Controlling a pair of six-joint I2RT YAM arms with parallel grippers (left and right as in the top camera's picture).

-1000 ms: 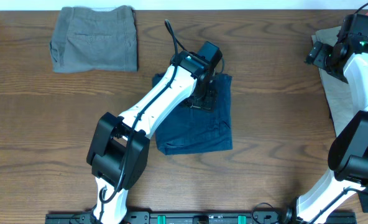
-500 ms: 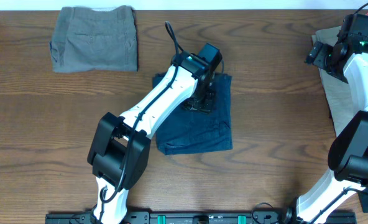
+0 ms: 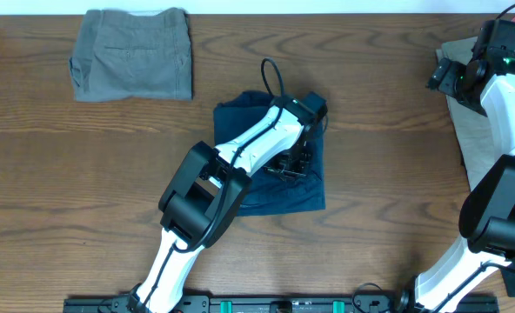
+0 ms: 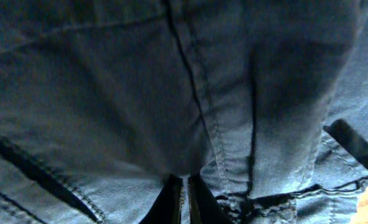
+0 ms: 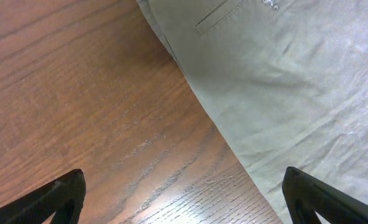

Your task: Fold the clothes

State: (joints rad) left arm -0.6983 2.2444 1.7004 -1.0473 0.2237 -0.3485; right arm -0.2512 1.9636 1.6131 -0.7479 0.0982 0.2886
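Cloth count: three pairs of shorts, one of each colour, all plain woven cotton, plus a red cloth and a dark one at the right edge.

Navy shorts: middle of the tabletop, folded to a rough rectangle, far end rumpled under the arm. Left wrist view shows dark blue twill close up, with a double-stitched seam running down it and a slanted pocket opening at lower left.

Grey-olive shorts: far left corner, a neat squarish fold lying flat, with a welt pocket line and a few soft creases.

Beige shorts: along the right edge, spread loose rather than folded. Right wrist view shows pale, lightly wrinkled fabric with one stitched pocket slit near the top.

Table: dark brown wood, grain pronounced, slight sheen.

Arms: two, white links with black joints.

Left gripper: down on the navy shorts near their middle. In its own camera the two black fingertips sit almost together with only a thin slit between them, and the seam fabric is bunched right at them. Reads as pinched closed on the navy cloth.

Right gripper: near the far right corner, above the inner border of the beige shorts. Fingers spread wide to opposite sides of its own view, nothing between them, apart from the cloth and wood below.
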